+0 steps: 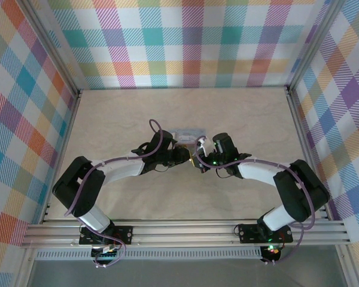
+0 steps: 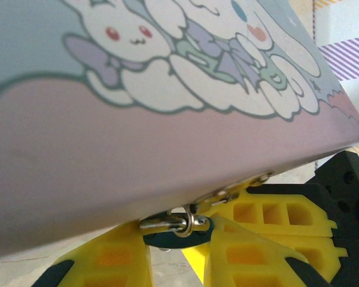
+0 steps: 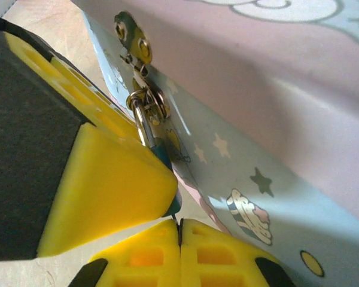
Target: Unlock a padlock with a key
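Down on the pale, marble-look table (image 1: 239, 119) things are pretty bare, with loud rainbow-plaid walls (image 1: 185, 42) on three sides and an aluminium rail (image 1: 185, 230) along the near edge where both arms are bolted. They meet mid-table, right against a small tin box (image 1: 188, 131).

The padlock (image 2: 175, 237) is tiny, with a dark teal body and a shiny silver shackle (image 3: 142, 122). It hangs off the box's front edge, the shackle hooked through the ring of a little brass-coloured hasp (image 3: 134, 42).

The box is pale blue and pink with white cartoon bunnies, stars and clouds printed on it. Its lid looks closed, so I can't see what's in it.

The left gripper (image 2: 178, 258) has its yellow fingers (image 2: 102, 263) pressed on either side of the padlock body, pinching it. The right gripper (image 3: 179, 251) sits just under the lock, fingers squeezed together; can't tell if anything thin is in that seam.
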`<state>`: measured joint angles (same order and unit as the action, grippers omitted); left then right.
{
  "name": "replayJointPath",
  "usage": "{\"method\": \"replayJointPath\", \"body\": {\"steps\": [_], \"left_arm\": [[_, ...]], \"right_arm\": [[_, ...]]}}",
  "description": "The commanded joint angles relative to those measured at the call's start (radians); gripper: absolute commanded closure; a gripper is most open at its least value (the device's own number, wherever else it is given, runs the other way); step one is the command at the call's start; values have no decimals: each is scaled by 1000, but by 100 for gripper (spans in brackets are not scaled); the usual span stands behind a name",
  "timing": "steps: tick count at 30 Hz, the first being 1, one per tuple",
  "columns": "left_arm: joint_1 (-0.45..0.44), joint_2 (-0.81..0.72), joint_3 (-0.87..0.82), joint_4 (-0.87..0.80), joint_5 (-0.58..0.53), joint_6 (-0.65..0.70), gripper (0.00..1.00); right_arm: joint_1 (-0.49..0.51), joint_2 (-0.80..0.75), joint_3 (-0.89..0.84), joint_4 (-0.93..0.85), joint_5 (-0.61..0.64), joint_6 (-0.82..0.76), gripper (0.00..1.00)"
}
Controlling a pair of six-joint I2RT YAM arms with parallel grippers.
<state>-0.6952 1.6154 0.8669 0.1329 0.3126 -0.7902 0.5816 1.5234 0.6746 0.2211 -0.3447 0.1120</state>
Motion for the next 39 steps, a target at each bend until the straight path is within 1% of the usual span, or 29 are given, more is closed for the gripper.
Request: {"method": "replayJointPath", "body": {"steps": [1, 9, 12, 16, 20, 21, 24, 26, 30, 35, 39], "left_arm": [[-7, 12, 13, 72, 77, 2, 86], [1, 62, -5, 131, 79, -14, 85], [6, 70, -16, 147, 75, -19, 80], [21, 54, -38, 159, 69, -22, 70], [37, 16, -64, 155, 57, -21, 56], [41, 2, -71, 156, 51, -21, 54], [53, -46, -109, 162, 12, -25, 45], [62, -74, -134, 166, -15, -31, 42], [76, -97, -194, 244, -28, -74, 41], [76, -58, -229, 376, 16, -133, 45], [73, -28, -246, 430, 37, -165, 48]], "right_arm": [[-12, 46, -15, 110, 17, 58, 100], [9, 101, -39, 142, 32, 151, 100], [20, 117, -52, 149, 41, 179, 100], [24, 127, -60, 149, 48, 198, 100], [25, 134, -28, 90, 44, 197, 100], [24, 139, -21, 78, 39, 202, 100], [26, 144, -3, 38, 23, 223, 100], [27, 136, 0, 24, 18, 241, 100], [27, 112, 5, 27, -2, 299, 100], [27, 93, 6, 47, -48, 399, 100], [27, 77, 20, 40, -66, 451, 100]]}}
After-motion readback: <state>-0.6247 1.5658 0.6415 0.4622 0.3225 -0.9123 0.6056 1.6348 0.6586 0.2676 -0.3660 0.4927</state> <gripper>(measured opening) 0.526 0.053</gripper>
